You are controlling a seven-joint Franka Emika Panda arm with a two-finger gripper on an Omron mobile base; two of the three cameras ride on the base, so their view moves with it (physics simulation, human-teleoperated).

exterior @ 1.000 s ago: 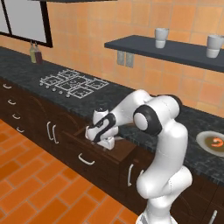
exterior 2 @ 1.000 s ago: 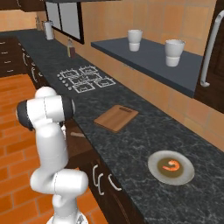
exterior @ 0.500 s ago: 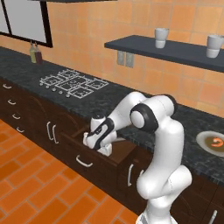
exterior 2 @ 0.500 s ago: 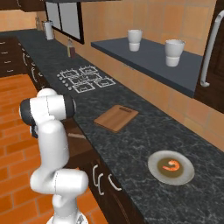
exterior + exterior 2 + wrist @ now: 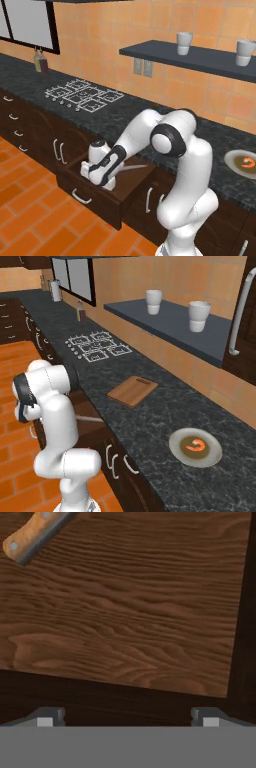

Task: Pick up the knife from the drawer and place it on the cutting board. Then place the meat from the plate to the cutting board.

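Observation:
The wide dark drawer (image 5: 95,196) stands pulled out below the counter. My gripper (image 5: 101,178) hangs low inside it, open, with nothing between its fingers. In the hand view the fingertips (image 5: 50,717) are spread wide over the drawer's wooden floor (image 5: 130,612). The knife's light brown handle (image 5: 34,534) lies at the top left, apart from them. Its grey blade (image 5: 133,168) shows beside the hand. The cutting board (image 5: 132,390) lies bare on the counter. Right of it the plate (image 5: 212,453) holds the orange-red meat (image 5: 195,445).
A stove top (image 5: 82,95) sits on the counter left of the drawer. Narrower closed drawers (image 5: 15,125) and cabinet doors line the front below. A shelf (image 5: 165,321) with two white cups (image 5: 154,301) hangs over the counter. My own arm (image 5: 47,401) stands between the right base camera and the drawer.
The gripper has moved outward together with the drawer, pulling it further open. Its jaws stayed open. The knife has moved outward with the drawer; meat and board have not moved.

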